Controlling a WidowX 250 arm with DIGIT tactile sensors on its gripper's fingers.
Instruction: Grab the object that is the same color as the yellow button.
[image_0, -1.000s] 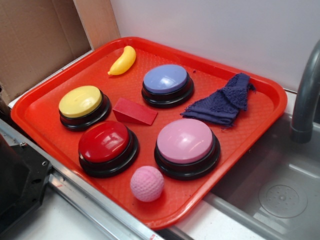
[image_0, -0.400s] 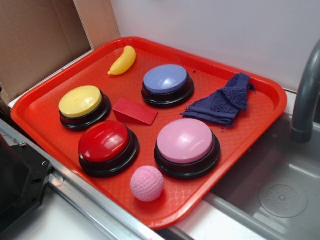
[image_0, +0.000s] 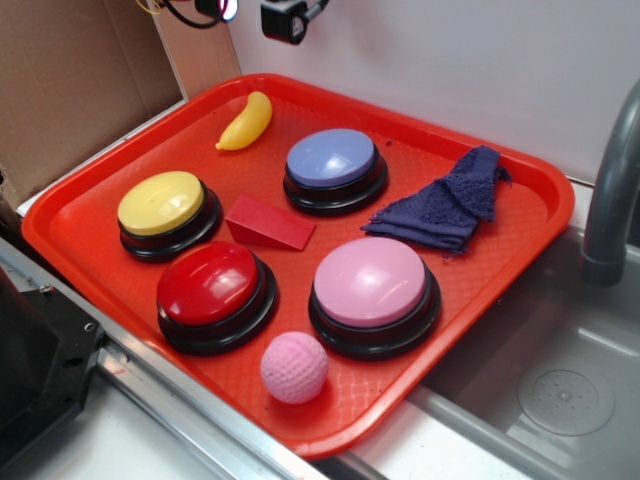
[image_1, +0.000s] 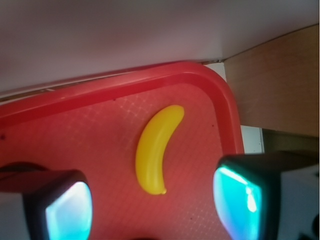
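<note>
Where tray rim (image_1: 220, 82) curves, banana (image_1: 157, 149) between spread jaws.

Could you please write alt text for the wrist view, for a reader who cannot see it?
A yellow toy banana lies on a red tray near its rounded corner, seen from above between the gripper's two open fingertips, which glow teal at the frame's bottom. A pale wall fills the top and a brown board the right.
</note>
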